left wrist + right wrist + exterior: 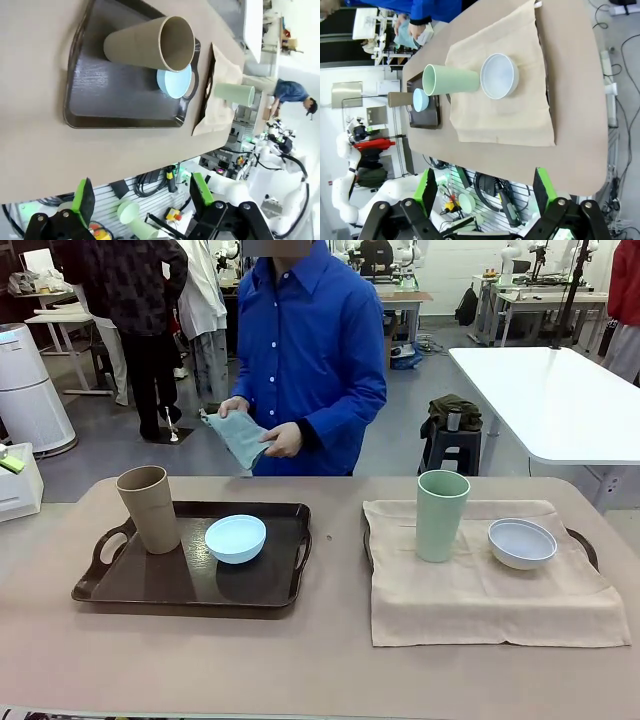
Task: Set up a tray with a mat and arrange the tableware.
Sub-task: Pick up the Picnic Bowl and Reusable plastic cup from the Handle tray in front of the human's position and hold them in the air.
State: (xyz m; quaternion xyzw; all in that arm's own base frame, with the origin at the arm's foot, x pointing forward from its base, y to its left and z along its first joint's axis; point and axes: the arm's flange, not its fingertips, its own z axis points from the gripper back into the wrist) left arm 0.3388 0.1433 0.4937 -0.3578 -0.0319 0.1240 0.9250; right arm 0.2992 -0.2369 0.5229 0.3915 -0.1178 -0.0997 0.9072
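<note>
At frame right the pale green cup (pixel 441 515) and whitish bowl (pixel 521 542) are set on a mat (pixel 480 605); the left tray (pixel 180 592), under the tan cup (pixel 149 508) and blue bowl (pixel 236 538), is bare, so clearing it for the person's cloth (pixel 232 432) is judged next; both arms' jaws are spread wide, empty.

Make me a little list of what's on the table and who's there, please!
Left tray: dark brown, no mat
On it: tan cup, blue bowl
Right tray: covered by a beige mat
On the mat: green cup, white bowl
Person: across the table, holding a grey-green cloth
Left gripper: jaws open, holding nothing
Right gripper: jaws open, holding nothing
</note>
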